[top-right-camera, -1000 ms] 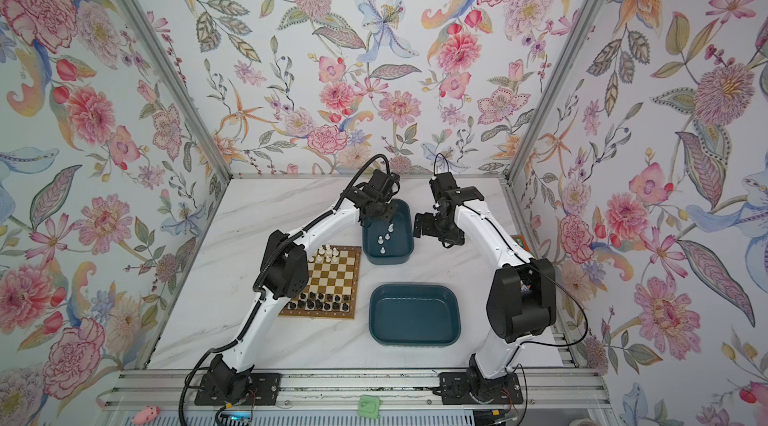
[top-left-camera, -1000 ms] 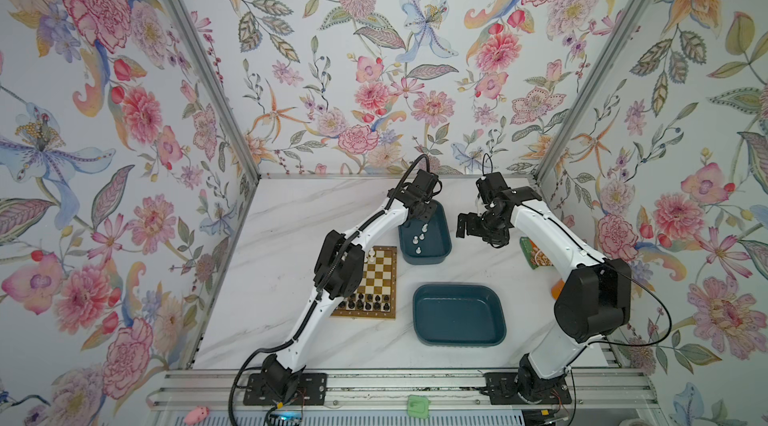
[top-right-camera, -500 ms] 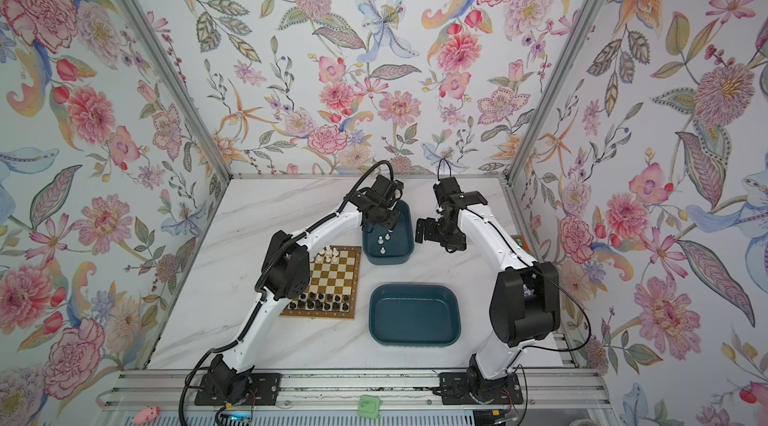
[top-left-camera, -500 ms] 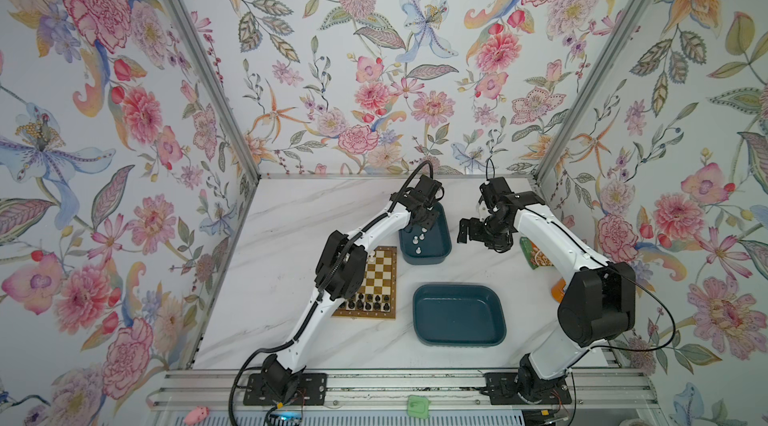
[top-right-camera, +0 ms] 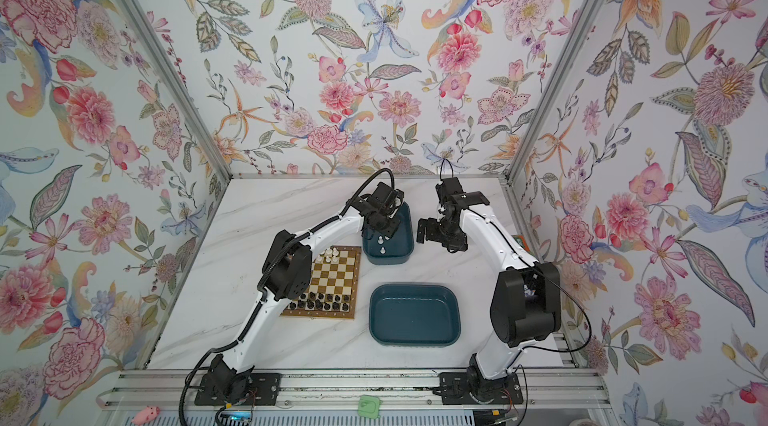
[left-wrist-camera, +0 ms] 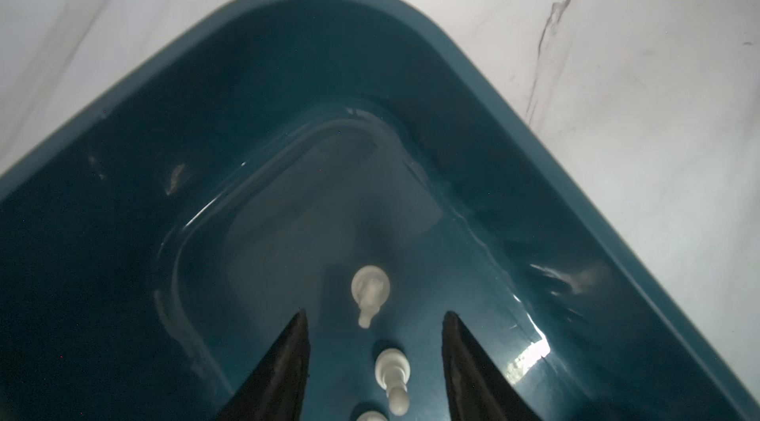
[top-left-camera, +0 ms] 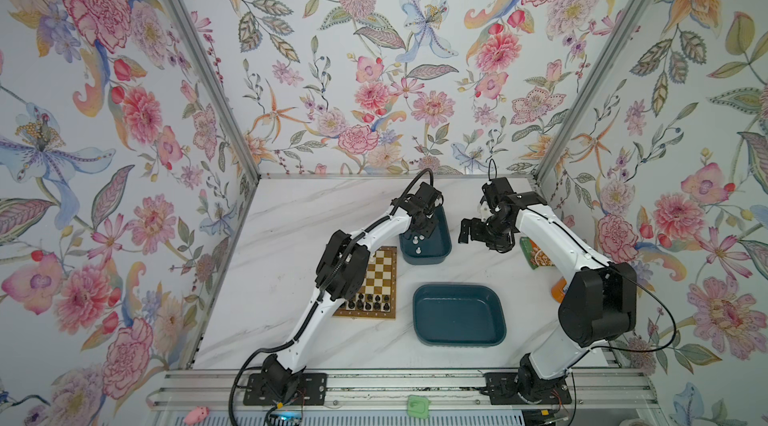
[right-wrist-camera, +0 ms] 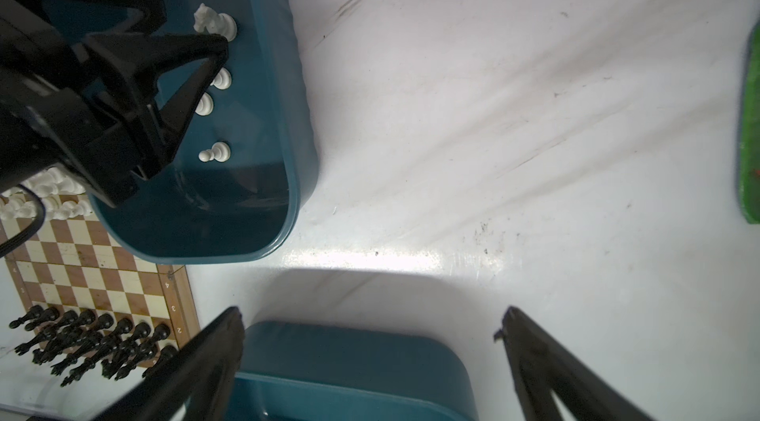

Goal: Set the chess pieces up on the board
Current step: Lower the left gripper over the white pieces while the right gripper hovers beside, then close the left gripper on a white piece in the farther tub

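Fetching white: left gripper (left-wrist-camera: 375,316) reaches into the far-edge tub (left-wrist-camera: 534,143), jaws apart either side of a white pawn (left-wrist-camera: 392,373) on its floor, nothing clamped; right gripper (right-wrist-camera: 372,310) hangs wide open over the table (right-wrist-camera: 493,110); next, squeeze, lift, carry to the board (top-right-camera: 332,274) alongside.

Tub (top-left-camera: 429,256) walls crowd left pincer (left-wrist-camera: 374,318); tabletop (right-wrist-camera: 493,110) apparently open.
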Controlling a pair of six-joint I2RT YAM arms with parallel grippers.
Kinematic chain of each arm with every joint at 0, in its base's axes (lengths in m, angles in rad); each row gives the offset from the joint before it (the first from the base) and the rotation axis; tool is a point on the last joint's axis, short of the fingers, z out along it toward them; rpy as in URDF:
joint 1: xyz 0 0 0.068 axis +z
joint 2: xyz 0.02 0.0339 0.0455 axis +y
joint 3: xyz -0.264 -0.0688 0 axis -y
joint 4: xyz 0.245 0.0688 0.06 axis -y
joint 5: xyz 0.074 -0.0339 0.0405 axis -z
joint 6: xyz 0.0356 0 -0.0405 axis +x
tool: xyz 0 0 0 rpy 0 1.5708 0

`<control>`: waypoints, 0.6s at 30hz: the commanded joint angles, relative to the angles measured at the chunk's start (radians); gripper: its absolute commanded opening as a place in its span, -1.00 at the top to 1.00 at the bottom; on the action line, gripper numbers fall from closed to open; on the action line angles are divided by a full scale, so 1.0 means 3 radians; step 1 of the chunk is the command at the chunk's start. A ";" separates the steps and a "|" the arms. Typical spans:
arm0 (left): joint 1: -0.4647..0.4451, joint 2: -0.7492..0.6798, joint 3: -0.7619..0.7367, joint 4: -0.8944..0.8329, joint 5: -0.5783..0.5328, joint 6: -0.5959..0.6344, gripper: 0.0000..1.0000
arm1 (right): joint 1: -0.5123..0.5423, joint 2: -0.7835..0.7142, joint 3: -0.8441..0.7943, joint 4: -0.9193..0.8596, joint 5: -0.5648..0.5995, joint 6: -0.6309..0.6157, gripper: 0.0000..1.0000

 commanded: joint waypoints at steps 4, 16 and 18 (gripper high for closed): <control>-0.0016 0.0116 -0.0010 0.0069 0.0008 0.0074 -0.03 | -0.0024 -0.0070 -0.0024 -0.0020 -0.0014 -0.0071 -0.98; 0.0011 0.0181 0.0028 0.0094 0.0023 0.0074 0.23 | -0.0032 -0.0031 0.0024 -0.0017 -0.0013 -0.0088 -0.98; 0.0013 0.0186 0.0049 0.0096 0.0023 0.0069 0.25 | -0.0030 -0.0022 0.0034 -0.0017 -0.0014 -0.0090 -0.98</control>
